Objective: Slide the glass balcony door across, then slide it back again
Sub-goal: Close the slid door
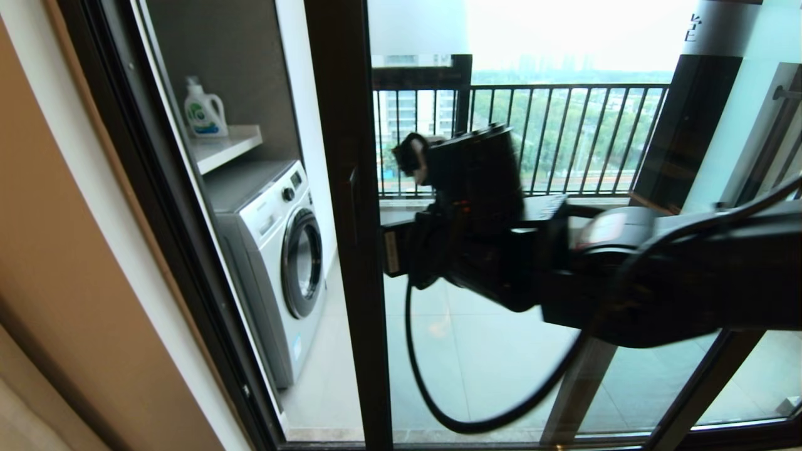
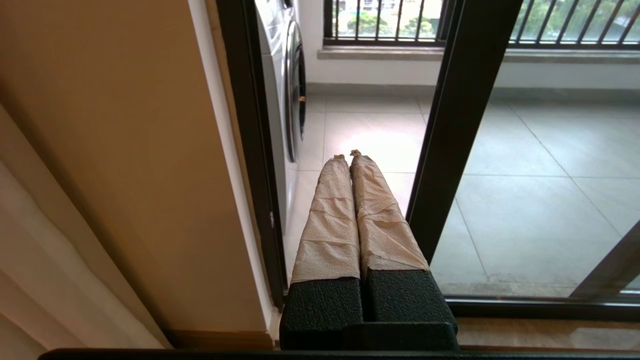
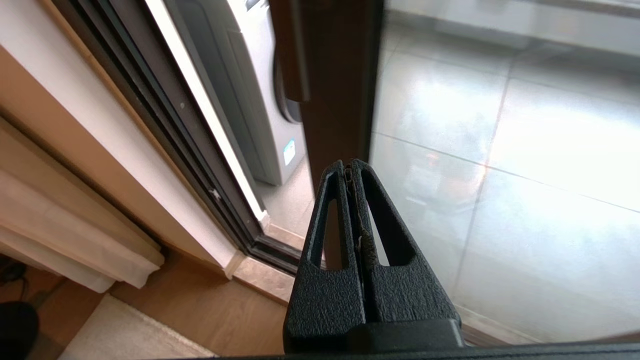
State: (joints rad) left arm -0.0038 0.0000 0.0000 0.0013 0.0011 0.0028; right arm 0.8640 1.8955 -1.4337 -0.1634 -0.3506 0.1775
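Black textured right claw (image 3: 350,167) has slotted fingers; left claw (image 2: 348,157) wears tan tape; black cable (image 1: 438,401) loops.

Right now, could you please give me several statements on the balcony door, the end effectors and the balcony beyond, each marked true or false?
1. The right end effector is shut, holding nothing. True.
2. The glass balcony door is fully closed. False: a gap at its left edge shows the washing machine.
3. The left end effector is wide open. False: its fingers are pressed together.
4. A detergent bottle stands on the shelf. True.
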